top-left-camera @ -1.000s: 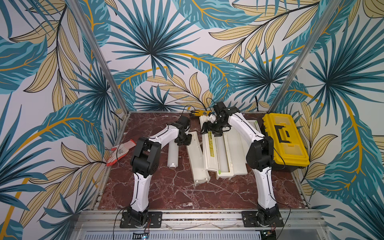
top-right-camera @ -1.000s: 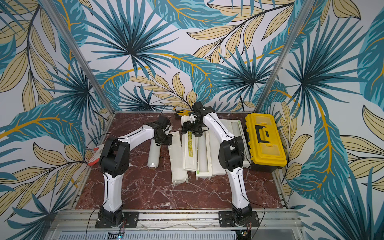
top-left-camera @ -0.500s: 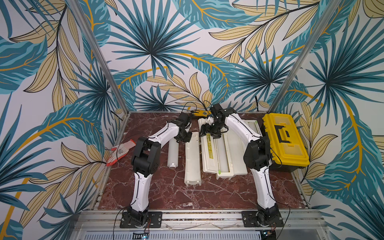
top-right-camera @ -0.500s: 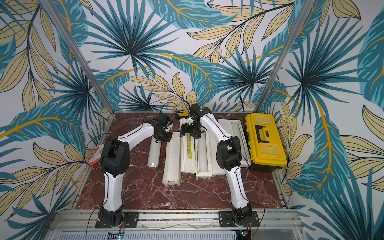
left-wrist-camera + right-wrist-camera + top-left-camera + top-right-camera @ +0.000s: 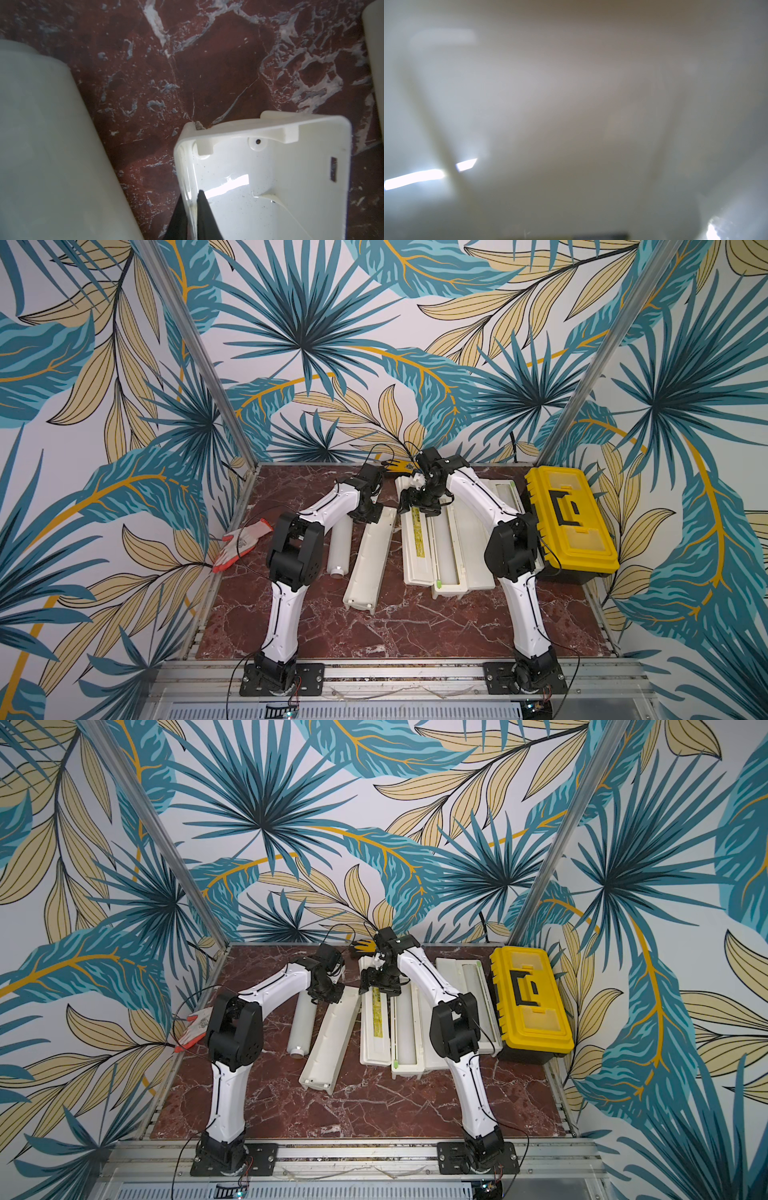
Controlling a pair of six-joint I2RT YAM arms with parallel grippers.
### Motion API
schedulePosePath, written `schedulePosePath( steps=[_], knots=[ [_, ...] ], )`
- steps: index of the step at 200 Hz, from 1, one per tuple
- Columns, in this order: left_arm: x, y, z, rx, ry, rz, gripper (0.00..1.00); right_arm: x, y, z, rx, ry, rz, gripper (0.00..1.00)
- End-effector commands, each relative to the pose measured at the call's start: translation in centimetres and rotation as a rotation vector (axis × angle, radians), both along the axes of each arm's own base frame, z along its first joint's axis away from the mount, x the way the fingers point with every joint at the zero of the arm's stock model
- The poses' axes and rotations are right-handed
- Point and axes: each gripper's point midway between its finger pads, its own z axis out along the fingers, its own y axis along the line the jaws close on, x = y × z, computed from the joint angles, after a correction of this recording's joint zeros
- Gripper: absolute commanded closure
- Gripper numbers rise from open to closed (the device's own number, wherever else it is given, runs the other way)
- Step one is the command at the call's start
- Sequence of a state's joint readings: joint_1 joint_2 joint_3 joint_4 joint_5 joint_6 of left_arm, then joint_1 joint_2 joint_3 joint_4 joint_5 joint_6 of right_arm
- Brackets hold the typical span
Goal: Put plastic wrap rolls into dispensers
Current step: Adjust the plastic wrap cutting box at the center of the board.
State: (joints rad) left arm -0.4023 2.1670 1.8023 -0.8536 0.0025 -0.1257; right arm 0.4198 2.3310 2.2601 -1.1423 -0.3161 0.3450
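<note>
A loose translucent-white plastic wrap roll (image 5: 340, 545) (image 5: 52, 145) lies on the marble, left of an open, empty cream dispenser (image 5: 368, 560) (image 5: 330, 1044). My left gripper (image 5: 370, 514) (image 5: 190, 194) is shut on that dispenser's side wall at its far end. A second dispenser (image 5: 446, 547) lies open to the right, its yellow-labelled lid (image 5: 417, 547) folded out. My right gripper (image 5: 417, 504) (image 5: 376, 986) sits low over its far end. The right wrist view shows only a blurred cream surface, so its jaws are hidden. A third dispenser (image 5: 505, 493) lies partly behind the right arm.
A yellow-and-black toolbox (image 5: 569, 518) stands at the table's right edge, close to the third dispenser. A white-and-orange glove (image 5: 241, 543) lies at the left edge. Aluminium posts rise at both back corners. Bare marble (image 5: 415, 626) stretches along the front.
The left gripper closed fully on the empty dispenser's wall. That dispenser's near end swung left toward the loose roll. The right gripper stayed in place.
</note>
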Motion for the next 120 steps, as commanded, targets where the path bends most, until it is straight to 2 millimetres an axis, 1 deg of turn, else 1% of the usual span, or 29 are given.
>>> schedulePosePath(
  steps=[1, 22, 45, 53, 61, 73, 86, 94, 120],
  knots=[
    [0.9, 1.6, 0.5, -0.001, -0.005, 0.086, 0.89, -0.2, -0.3, -1.7, -0.069, 0.006, -0.017, 0.28],
    [0.7, 2.3, 0.5, -0.003, 0.001, 0.115, 0.9, -0.1, -0.3, -2.3, -0.07, 0.017, -0.062, 0.28],
    [0.6, 2.7, 0.6, -0.013, 0.005, 0.139, 0.9, -0.1, 0.5, -2.4, -0.044, 0.008, -0.088, 0.28],
    [0.6, 2.5, 0.6, -0.02, 0.009, 0.14, 0.88, -0.1, 0.8, -2.6, -0.047, 0.006, -0.084, 0.27],
    [0.6, 2.5, 0.7, -0.028, 0.009, 0.15, 0.83, -0.1, 0.8, -3.0, -0.058, 0.012, -0.085, 0.27],
    [0.6, 2.3, 1.1, -0.042, 0.006, 0.162, 0.73, -0.2, 0.5, -3.9, -0.081, 0.027, -0.091, 0.26],
    [0.5, 2.2, 1.6, -0.059, 0.002, 0.176, 0.56, -0.3, -0.1, -4.9, -0.117, 0.039, -0.097, 0.25],
    [0.5, 2.1, 2.1, -0.072, -0.001, 0.181, 0.49, -0.4, -0.3, -5.3, -0.131, 0.041, -0.101, 0.25],
    [0.4, 1.7, 3.5, -0.098, -0.023, 0.203, 0.34, -0.3, -0.2, -6.4, -0.118, 0.043, -0.111, 0.24]
  ],
)
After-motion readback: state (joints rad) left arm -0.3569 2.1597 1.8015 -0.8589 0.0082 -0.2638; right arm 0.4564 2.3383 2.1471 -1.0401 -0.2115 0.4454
